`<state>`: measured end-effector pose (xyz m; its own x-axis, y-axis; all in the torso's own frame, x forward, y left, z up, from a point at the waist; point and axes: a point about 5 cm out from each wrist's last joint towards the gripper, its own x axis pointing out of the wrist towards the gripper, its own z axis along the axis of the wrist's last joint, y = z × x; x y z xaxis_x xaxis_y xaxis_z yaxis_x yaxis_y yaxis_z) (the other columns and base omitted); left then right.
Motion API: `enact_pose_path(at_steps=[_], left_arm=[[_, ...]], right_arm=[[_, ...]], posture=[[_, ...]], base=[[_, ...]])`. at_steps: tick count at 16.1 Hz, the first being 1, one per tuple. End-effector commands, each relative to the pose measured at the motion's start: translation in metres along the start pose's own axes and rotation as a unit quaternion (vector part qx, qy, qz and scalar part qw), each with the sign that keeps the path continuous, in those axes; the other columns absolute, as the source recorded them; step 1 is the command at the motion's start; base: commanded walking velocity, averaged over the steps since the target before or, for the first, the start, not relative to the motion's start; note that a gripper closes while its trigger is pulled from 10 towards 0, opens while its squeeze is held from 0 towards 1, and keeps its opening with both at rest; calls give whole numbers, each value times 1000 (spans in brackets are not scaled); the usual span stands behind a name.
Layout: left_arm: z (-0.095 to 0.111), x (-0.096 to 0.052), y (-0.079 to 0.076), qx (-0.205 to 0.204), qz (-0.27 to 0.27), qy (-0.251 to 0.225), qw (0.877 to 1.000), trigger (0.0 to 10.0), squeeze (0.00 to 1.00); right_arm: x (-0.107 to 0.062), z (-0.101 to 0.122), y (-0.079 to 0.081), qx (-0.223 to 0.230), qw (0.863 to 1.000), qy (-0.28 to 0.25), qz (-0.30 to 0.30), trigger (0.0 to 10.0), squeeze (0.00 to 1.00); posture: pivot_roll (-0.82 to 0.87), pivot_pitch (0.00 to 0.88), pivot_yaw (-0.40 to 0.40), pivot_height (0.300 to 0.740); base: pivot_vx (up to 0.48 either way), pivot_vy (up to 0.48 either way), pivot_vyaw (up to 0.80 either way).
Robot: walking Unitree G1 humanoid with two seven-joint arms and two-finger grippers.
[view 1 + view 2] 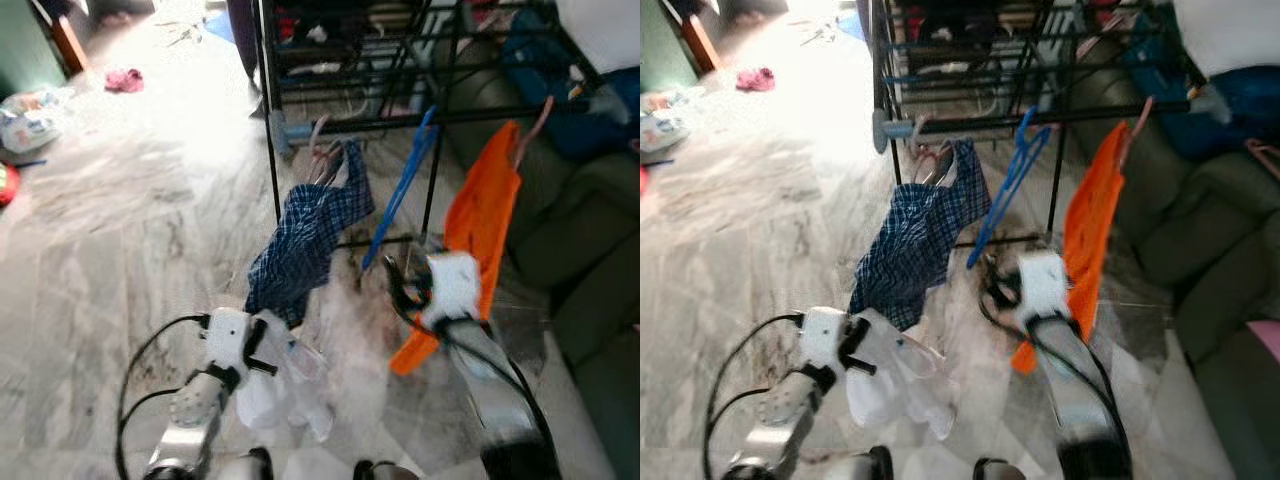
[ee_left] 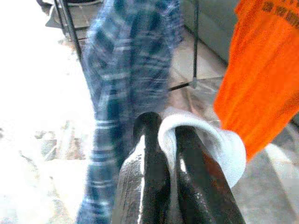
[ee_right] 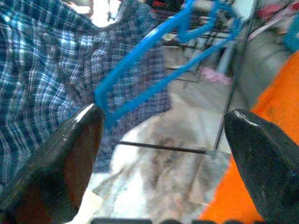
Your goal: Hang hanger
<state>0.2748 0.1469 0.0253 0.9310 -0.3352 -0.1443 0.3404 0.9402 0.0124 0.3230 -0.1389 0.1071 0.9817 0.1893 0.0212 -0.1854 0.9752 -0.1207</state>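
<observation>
1. My left gripper (image 2: 163, 140), lower left in the head views, is clamped on a pale cloth (image 1: 285, 385): soft, limp.
2. Mid-frame, a plaid shirt (image 1: 305, 235) hangs off the rack (image 1: 272, 120).
3. The blue hanger (image 1: 400, 195) hooks the rail, dangling tilted. I judge it light, stiff, slippery plastic; best pinched at the lower bar.
4. My right gripper (image 3: 163, 135) sits lower right, fingers wide apart, just short of it.
5. An orange shirt (image 1: 480, 225) hangs right; marble floor (image 1: 120, 220), sofa (image 1: 590, 250) beyond.
</observation>
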Motion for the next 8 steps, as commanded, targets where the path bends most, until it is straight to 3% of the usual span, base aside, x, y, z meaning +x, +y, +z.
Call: enact_pose_path(at_steps=[1,6,8], left_arm=[[-1,-6,4,5,0,2,1000,10000,0],[0,-27,15,18,25,8,1000,10000,0],[0,-30,15,17,29,10,999,10000,0]], right_arm=[[7,-2,5,10,1000,15,16,10000,0],[49,21,13,3,999,27,45,10000,0],[55,19,10,-7,998,50,40,10000,0]], posture=[[148,291,14,740],[245,309,7,740],[262,305,2,740]], base=[[0,0,0],[0,0,0],[0,0,0]])
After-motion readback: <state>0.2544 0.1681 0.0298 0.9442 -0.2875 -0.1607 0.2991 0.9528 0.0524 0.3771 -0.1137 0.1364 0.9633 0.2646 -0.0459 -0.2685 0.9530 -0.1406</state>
